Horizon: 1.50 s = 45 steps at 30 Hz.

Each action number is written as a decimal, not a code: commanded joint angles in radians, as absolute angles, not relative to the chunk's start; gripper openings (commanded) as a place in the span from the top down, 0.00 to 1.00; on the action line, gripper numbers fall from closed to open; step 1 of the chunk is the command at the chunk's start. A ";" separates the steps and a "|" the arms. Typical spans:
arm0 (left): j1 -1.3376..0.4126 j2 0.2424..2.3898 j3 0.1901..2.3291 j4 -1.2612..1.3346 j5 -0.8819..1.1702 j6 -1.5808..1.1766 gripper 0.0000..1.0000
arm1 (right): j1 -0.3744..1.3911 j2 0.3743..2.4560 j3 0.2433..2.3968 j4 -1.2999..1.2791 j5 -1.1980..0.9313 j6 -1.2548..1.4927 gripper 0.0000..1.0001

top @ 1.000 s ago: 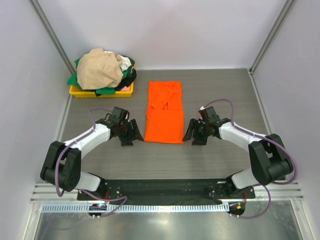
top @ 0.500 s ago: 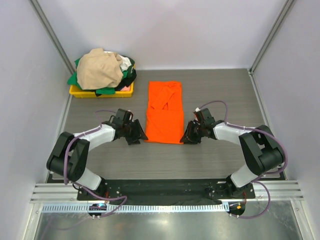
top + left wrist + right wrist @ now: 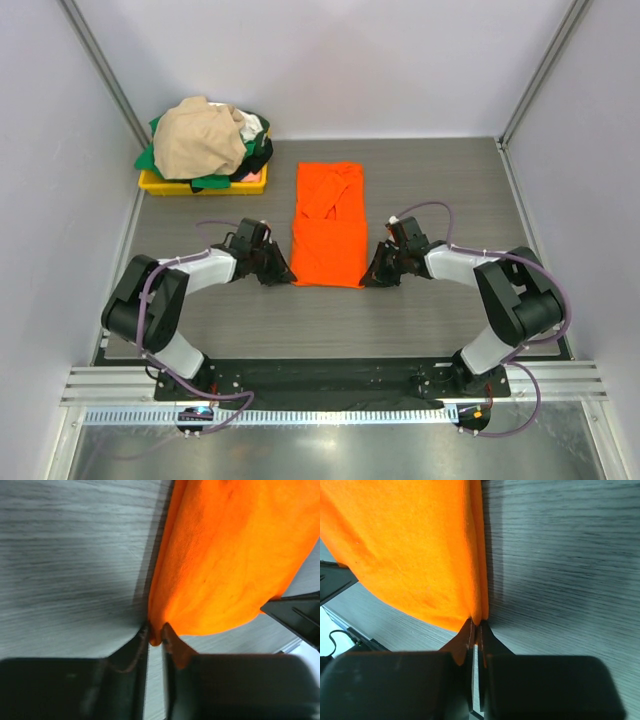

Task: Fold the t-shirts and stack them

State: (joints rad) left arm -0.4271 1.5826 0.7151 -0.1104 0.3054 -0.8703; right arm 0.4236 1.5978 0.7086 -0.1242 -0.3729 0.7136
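While gripping both near corners of the orange t-shirt [image 3: 328,225], keeps it flat on the table [image 3: 440,180]. Nips the left corner in the left fingers [image 3: 127,657], a thin slit showing between them, and squeezes the right corner in the right fingers [image 3: 457,652], pressed tight together. Stretches straight away from both pairs of fingers, long axis running near to far, midway between the arms and equally close to each. Probably calls for lifting both corners together and carrying them forward over the far end. Leaves the other t-shirts [image 3: 200,138] heaped in the yellow bin [image 3: 160,183], well beyond the left fingers.
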 commanded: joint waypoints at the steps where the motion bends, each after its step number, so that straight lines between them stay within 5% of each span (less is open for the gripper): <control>1: -0.433 1.612 0.733 -0.094 0.249 -0.868 0.87 | 0.428 1.629 0.707 -0.132 -0.344 0.696 0.99; 3: -0.437 1.612 0.739 -0.092 0.252 -0.867 1.00 | 0.428 1.618 0.701 -0.130 -0.345 0.699 0.99; 12: -0.558 1.408 0.700 -0.264 0.167 -0.919 1.00 | 0.431 1.384 0.683 -0.319 -0.281 0.707 0.99; 28: -1.127 1.032 0.859 -0.755 -0.158 -1.244 1.00 | 0.632 0.752 0.781 -0.856 -0.086 0.834 0.99; 36: -1.099 1.055 1.047 -0.936 -0.290 -1.212 1.00 | 0.632 0.857 0.977 -0.914 0.047 0.762 0.99; 45: -0.885 1.135 1.112 -0.904 -0.183 -1.071 1.00 | 0.627 1.124 1.149 -0.876 0.124 0.651 0.99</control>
